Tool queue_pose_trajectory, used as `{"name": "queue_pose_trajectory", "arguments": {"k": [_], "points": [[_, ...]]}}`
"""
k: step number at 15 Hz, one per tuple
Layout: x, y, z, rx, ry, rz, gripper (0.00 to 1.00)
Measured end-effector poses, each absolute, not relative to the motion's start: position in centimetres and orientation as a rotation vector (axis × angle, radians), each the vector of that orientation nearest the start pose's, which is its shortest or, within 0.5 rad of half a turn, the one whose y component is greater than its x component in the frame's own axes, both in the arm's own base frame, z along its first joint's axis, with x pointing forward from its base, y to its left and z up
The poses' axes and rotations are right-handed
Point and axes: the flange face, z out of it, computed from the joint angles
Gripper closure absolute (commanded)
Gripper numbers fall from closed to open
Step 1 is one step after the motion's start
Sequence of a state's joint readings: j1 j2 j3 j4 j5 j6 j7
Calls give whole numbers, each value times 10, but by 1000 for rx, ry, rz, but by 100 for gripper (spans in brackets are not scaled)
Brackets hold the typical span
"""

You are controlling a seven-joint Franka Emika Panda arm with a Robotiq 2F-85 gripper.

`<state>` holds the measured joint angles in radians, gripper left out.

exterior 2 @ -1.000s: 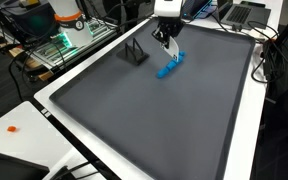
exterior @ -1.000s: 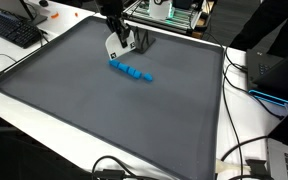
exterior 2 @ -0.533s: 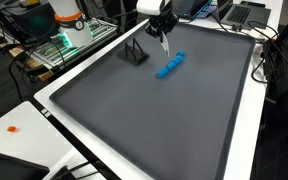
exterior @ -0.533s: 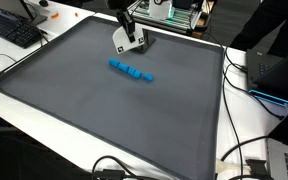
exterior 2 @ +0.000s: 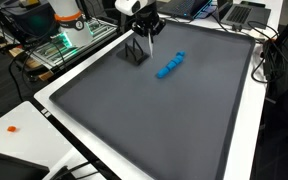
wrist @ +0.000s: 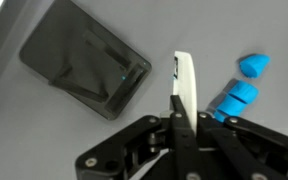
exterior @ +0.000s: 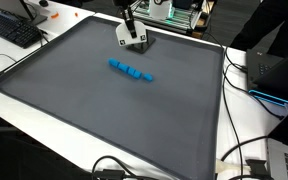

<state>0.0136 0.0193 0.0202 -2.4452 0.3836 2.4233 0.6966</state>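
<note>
1. Gripper [wrist: 180, 118]: jaws closed tight on 1 white strip [wrist: 184, 80]. It hangs over the far end of the mat in both exterior views [exterior: 128, 20] [exterior 2: 149, 24].

2. White strip: pinched between the fingertips and jutting out past them, thin edge toward the wrist camera. In the wrist view it lies between the stand and the blue blocks, touching neither. In an exterior view it shows as a pale piece [exterior: 124, 36] just beside the stand. Its tip does not meet the mat.

3. Stand [wrist: 84, 60]: black, angled frame, set on the mat close to its far edge [exterior 2: 134, 52].

4. Blue blocks [exterior: 131, 71]: 1 short row, flat on the mat, near the stand but apart from it. At least 3 show in the wrist view [wrist: 239, 92].

5. Mat [exterior: 104, 115]: dark grey, covering most of the white table.

6. Keyboard [exterior: 12, 28]: black, on the table outside the mat.
</note>
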Motion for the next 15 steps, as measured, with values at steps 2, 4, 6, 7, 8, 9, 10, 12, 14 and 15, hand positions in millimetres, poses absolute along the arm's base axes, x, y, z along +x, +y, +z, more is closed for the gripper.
{"name": "queue_pose_trajectory", "arguments": {"k": [2, 4, 6, 7, 8, 9, 10, 12, 14, 15], "points": [[467, 14, 285, -2526, 1476, 192, 99], [457, 12, 279, -2456, 1580, 208, 99], [449, 10, 273, -2400, 1651, 217, 99], [446, 9, 270, -2376, 1680, 223, 99], [443, 8, 268, -2353, 1703, 223, 99], [440, 8, 265, -2333, 1723, 224, 99], [438, 7, 263, -2314, 1742, 224, 99], [433, 5, 258, -2284, 1775, 214, 99], [430, 4, 255, -2259, 1810, 192, 99], [428, 4, 254, -2246, 1828, 181, 99]]}}
